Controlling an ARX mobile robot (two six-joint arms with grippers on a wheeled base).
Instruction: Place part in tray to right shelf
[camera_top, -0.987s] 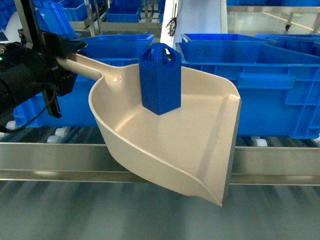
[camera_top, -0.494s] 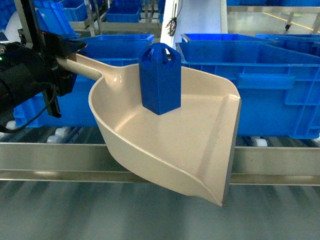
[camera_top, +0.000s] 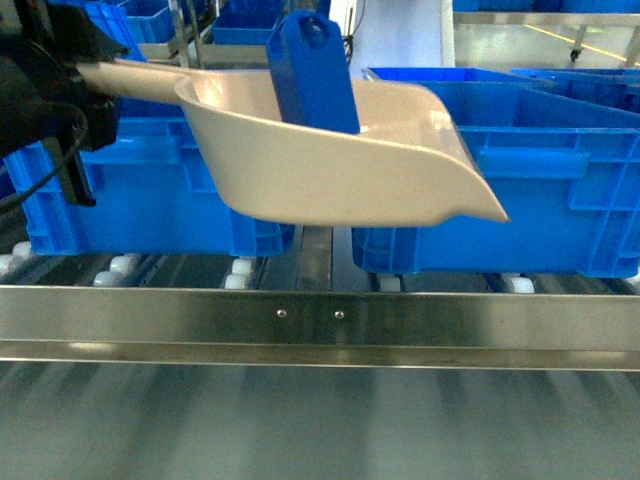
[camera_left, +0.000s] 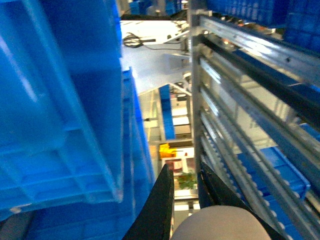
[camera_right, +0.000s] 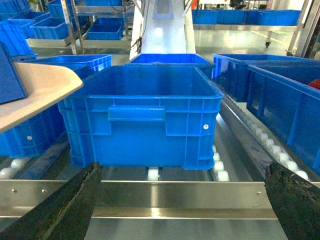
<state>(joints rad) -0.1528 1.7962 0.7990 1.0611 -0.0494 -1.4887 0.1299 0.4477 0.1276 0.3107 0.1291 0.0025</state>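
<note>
Right now I have the tray (camera_top: 330, 150) held up in the air by its handle, my left end effector (camera_left: 185, 200) clamped on that handle at the upper left of the head view. It hangs above the right shelf (camera_top: 320, 325), over the gap between two blue crates (camera_top: 150, 180), with its front lip reaching across the near edge of the right-hand crate (camera_right: 142, 117). The part (camera_top: 312, 72) stands inside the tray near the back wall, leaning a little, its base hidden behind the tray's side rim. Under the tray I see the shelf's white rollers (camera_top: 240, 272) and its shiny front rail running the full width of the view. My right end effector (camera_right: 185, 200) hangs wide open in front of that rail, holding nothing, facing the right-hand crate. More crates crowd the shelf's right end and the racks behind. The left wrist view shows crate walls and rack rails close by.
</note>
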